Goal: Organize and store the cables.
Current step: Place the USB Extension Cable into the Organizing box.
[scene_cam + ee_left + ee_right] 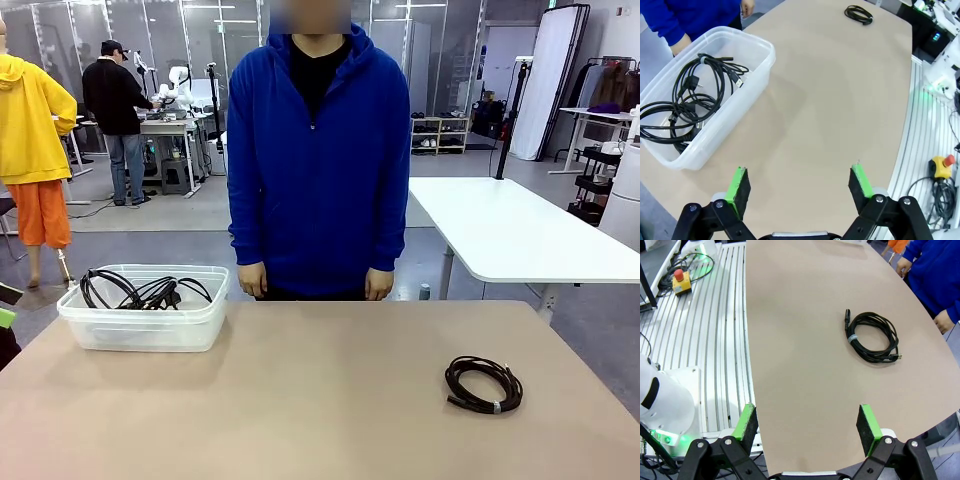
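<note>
Black cord is what you are sorting, and one coiled cable (872, 337) lies alone on the tan table (805, 365), well ahead of your right claw (807, 426) and off toward its right-hand finger. That coil is bound by a pale tie on its left side, with a plug end sticking out at its upper left and a small connector at its lower right. Your right claw hangs over the near table edge with its green pads (866, 422) spread wide and nothing between them. Up and to the right of it, the person's hand (944, 322) rests at the far table edge, beyond the coil.

Your left claw (800, 186) is likewise spread wide and empty, hovering above bare tabletop. Ahead of it and to its left sits a clear plastic bin (747, 90) holding the other cables (687, 100), a loose tangle of several black cords with plugs showing. The bin stands apart from the claw, not touching either finger. Far ahead, toward the upper right of that claw's view, you can see the lone coil again.

From the front camera, the bin sits at the table's left far corner, the single coil at the right, and the person in a blue hoodie (320, 160) stands behind the far edge between them.
</note>
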`<act>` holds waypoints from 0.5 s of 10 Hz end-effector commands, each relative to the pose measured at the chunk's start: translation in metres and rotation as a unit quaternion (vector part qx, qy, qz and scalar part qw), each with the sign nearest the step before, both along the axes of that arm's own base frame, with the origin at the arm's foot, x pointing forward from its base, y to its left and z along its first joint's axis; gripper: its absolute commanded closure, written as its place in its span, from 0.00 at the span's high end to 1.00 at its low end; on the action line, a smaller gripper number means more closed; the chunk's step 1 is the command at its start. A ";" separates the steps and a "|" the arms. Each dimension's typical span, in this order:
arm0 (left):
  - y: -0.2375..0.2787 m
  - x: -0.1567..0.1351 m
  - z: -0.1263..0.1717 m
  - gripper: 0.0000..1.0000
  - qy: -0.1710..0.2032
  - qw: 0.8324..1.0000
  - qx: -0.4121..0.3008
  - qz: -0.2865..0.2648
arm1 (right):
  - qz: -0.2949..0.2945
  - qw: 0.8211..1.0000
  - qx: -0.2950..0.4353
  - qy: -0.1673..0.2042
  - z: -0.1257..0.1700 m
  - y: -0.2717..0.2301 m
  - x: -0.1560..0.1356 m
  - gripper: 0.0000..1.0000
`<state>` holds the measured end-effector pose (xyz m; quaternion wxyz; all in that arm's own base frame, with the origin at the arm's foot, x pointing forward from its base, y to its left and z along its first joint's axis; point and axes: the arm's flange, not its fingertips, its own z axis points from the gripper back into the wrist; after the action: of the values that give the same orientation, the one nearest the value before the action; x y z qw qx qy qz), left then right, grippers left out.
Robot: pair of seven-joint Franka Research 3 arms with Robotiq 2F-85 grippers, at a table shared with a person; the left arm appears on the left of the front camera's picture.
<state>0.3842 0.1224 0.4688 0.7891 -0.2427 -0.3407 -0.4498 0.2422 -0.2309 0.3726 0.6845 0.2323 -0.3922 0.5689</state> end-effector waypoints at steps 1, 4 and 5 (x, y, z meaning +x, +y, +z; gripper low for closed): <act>-0.002 -0.002 -0.002 1.00 -0.008 1.000 -0.013 0.001 | 0.027 0.998 -0.047 0.011 0.006 0.004 -0.010 1.00; -0.002 -0.002 -0.002 1.00 -0.008 1.000 -0.013 0.001 | 0.097 0.979 -0.180 0.018 0.014 0.054 0.047 1.00; -0.002 -0.002 -0.002 1.00 -0.008 1.000 -0.013 0.001 | 0.129 0.966 -0.221 0.019 0.018 0.076 0.066 1.00</act>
<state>0.3841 0.1212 0.4689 0.7892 -0.2440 -0.3426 -0.4476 0.2958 -0.1827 0.3922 0.6530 0.1650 -0.2617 0.6913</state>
